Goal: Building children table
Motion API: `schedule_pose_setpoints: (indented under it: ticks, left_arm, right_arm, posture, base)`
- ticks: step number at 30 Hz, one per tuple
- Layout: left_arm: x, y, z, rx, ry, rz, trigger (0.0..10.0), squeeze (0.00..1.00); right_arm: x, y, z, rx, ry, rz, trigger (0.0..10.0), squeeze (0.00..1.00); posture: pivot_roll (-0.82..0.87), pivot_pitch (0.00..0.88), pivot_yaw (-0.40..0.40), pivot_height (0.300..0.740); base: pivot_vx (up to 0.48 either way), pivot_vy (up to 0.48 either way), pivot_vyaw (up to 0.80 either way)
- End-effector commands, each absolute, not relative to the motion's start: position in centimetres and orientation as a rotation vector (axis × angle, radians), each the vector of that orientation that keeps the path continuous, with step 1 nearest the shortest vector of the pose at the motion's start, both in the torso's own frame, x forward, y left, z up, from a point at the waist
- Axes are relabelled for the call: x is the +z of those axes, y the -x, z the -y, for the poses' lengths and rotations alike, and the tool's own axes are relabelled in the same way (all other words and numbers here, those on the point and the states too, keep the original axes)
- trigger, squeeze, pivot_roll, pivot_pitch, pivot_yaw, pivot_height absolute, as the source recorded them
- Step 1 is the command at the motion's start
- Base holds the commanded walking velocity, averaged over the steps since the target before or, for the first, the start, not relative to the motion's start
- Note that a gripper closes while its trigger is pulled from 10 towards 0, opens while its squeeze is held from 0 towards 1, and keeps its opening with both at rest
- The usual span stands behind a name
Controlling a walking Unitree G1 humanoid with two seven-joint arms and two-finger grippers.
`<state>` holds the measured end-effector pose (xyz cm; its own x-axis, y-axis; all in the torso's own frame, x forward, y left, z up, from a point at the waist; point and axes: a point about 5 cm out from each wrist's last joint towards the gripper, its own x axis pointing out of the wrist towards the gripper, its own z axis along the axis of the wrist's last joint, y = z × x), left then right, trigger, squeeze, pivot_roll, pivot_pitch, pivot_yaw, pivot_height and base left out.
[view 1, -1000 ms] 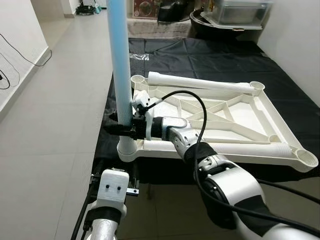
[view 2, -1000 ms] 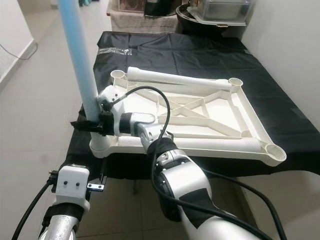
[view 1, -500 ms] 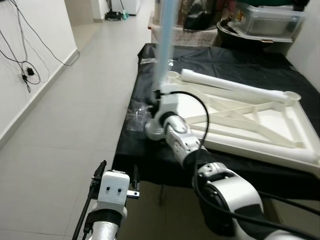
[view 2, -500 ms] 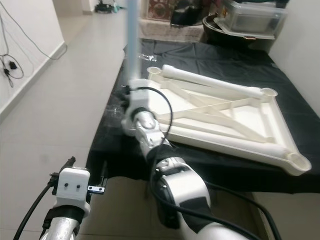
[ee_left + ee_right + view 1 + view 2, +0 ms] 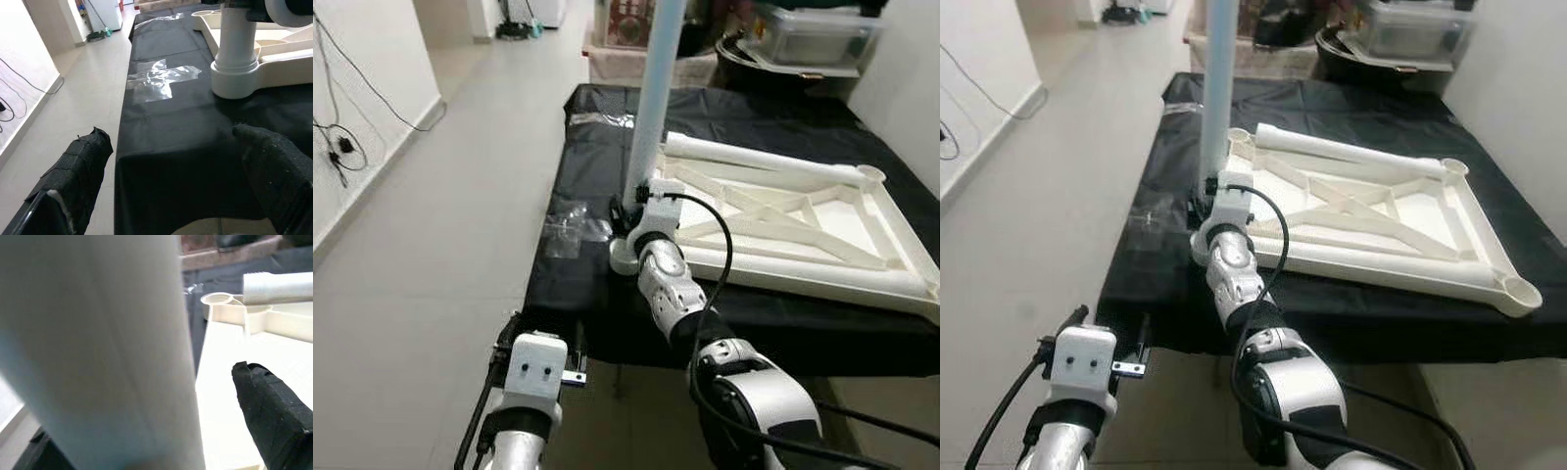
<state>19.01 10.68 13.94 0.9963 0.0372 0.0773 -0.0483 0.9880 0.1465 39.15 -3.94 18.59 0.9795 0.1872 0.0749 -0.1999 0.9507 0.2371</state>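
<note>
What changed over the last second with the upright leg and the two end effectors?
Mostly the right arm shifted. The right end effector stays at the base of the upright leg, which still stands in the corner socket of the upturned tabletop; the leg looks more vertical now. The left end effector still hangs open, holding nothing, by the black-covered table.

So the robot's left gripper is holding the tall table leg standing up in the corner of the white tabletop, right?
Not the left. The right gripper holds the upright table leg in the corner socket of the white tabletop, as the left eye view shows. The left gripper hangs open at the table edge.

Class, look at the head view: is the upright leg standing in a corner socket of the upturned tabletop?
Yes, the upright leg rises from the tabletop's near-left corner socket.
</note>
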Motion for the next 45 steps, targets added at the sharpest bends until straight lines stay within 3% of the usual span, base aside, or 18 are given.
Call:
schedule_pose_setpoints:
  ticks: [1, 5, 6, 9, 11, 14, 26, 27, 33, 36, 39, 45]
  left_arm:
    - [13.8, -18.9, -10.2, 0.034, -0.122, 0.068, 10.0, 0.00]
    - [13.8, -18.9, -10.1, 0.034, -0.121, 0.067, 10.0, 0.00]
    - [13.8, -18.9, -10.1, 0.034, -0.121, 0.067, 10.0, 0.00]
    - [13.8, -18.8, -10.1, 0.034, -0.121, 0.067, 10.0, 0.00]
    - [13.8, -18.8, -10.1, 0.034, -0.121, 0.067, 10.0, 0.00]
    - [13.8, -18.8, -10.1, 0.034, -0.119, 0.068, 10.0, 0.00]
    - [14.3, -18.3, -9.7, 0.035, -0.110, 0.069, 10.0, 0.00]
    - [14.4, -18.2, -9.7, 0.036, -0.108, 0.069, 10.0, 0.00]
    - [14.5, -18.1, -9.6, 0.040, -0.102, 0.070, 10.0, 0.00]
    - [14.5, -18.2, -9.6, 0.042, -0.102, 0.071, 10.0, 0.00]
    - [14.5, -18.3, -9.6, 0.042, -0.102, 0.072, 10.0, 0.00]
    - [14.4, -18.4, -9.7, 0.041, -0.105, 0.071, 10.0, 0.00]
  right_arm:
    - [19.1, -38.9, 2.9, 0.317, -0.285, 0.089, 10.0, 0.00]
    - [20.1, -38.6, 2.1, 0.648, -0.310, 0.111, 10.0, 0.00]
    - [20.1, -38.6, 2.1, 0.648, -0.310, 0.111, 10.0, 0.00]
    - [19.8, -38.1, 1.8, 0.896, -0.240, 0.063, 10.0, 0.00]
    - [19.8, -38.1, 1.8, 0.896, -0.240, 0.063, 10.0, 0.00]
    - [19.1, -37.1, 1.4, 1.179, -0.104, -0.028, 10.0, 0.00]
    - [19.7, -35.2, -1.0, 1.556, -0.037, -0.103, 10.0, 0.00]
    - [20.0, -35.3, -1.3, 1.543, -0.057, -0.094, 0.0, 0.00]
    - [20.9, -36.2, -1.6, 1.392, -0.076, -0.031, 0.0, 0.00]
    - [21.0, -37.1, -1.1, 1.199, -0.072, 0.005, 0.0, 0.00]
    - [21.0, -37.3, -1.0, 1.170, -0.077, 0.008, 0.0, 0.00]
    - [20.5, -38.5, 0.0, 0.878, -0.089, 0.002, 0.0, 0.00]
  posture:
    - [0.13, 0.083, -0.068, 0.740]
    - [0.13, 0.076, -0.068, 0.740]
    - [0.13, 0.076, -0.068, 0.740]
    - [0.13, 0.070, -0.069, 0.740]
    - [0.13, 0.070, -0.069, 0.740]
    - [0.13, 0.077, -0.071, 0.740]
    - [0.17, 0.125, -0.075, 0.740]
    - [0.16, 0.128, -0.079, 0.740]
    - [0.16, 0.135, -0.084, 0.740]
    - [0.15, 0.132, -0.085, 0.740]
    - [0.15, 0.132, -0.085, 0.740]
    - [0.14, 0.125, -0.083, 0.740]
  base:
    - [0.000, 0.000, 0.00]
    - [0.000, 0.000, 0.00]
    - [0.000, 0.000, 0.00]
    - [0.000, 0.000, 0.00]
    - [0.000, 0.000, 0.00]
    - [0.000, 0.000, 0.00]
    - [0.000, 0.000, 0.00]
    - [0.000, 0.000, 0.00]
    - [0.000, 0.000, 0.00]
    - [0.000, 0.000, 0.00]
    - [0.000, 0.000, 0.00]
    - [0.000, 0.000, 0.00]
